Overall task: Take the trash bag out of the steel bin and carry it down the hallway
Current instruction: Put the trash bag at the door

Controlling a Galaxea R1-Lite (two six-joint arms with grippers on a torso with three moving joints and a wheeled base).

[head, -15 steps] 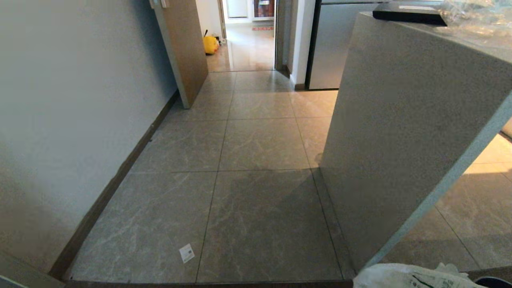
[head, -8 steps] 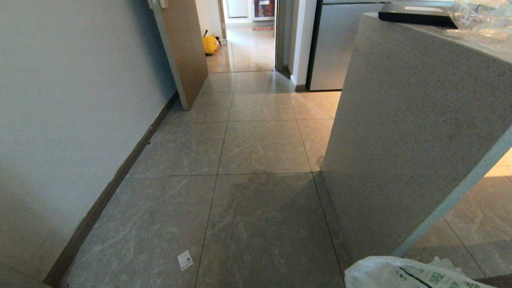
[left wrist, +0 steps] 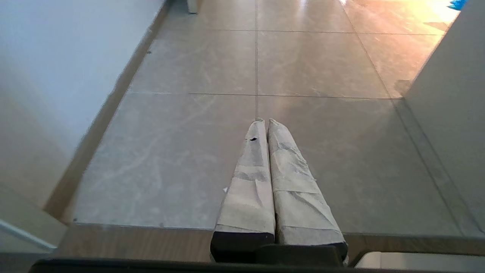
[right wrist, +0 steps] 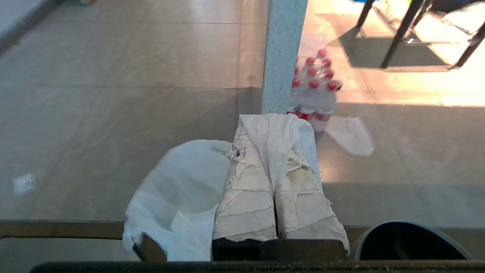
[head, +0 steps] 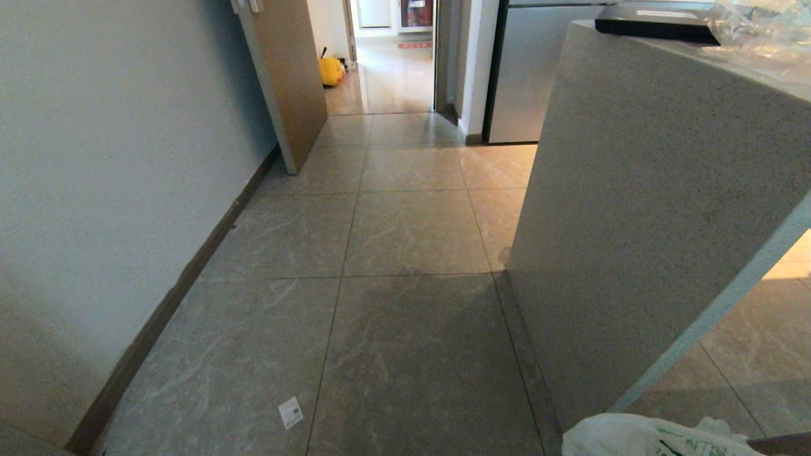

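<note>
Clamped on a handle of the trash bag (right wrist: 182,182), the right pincer (right wrist: 273,131) carries thin, limp, slippery, light plastic sagging toward seven o'clock; the left pincer (left wrist: 264,122) is closed, empty.

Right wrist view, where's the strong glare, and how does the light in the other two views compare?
Right wrist view: warm sunlight washes out the floor tiles beyond the bottle pack. Left wrist view: the same orange glare sits in the far corner of the floor. Head view: dimmer, with a broad shadow on the hallway beside the counter.
</note>
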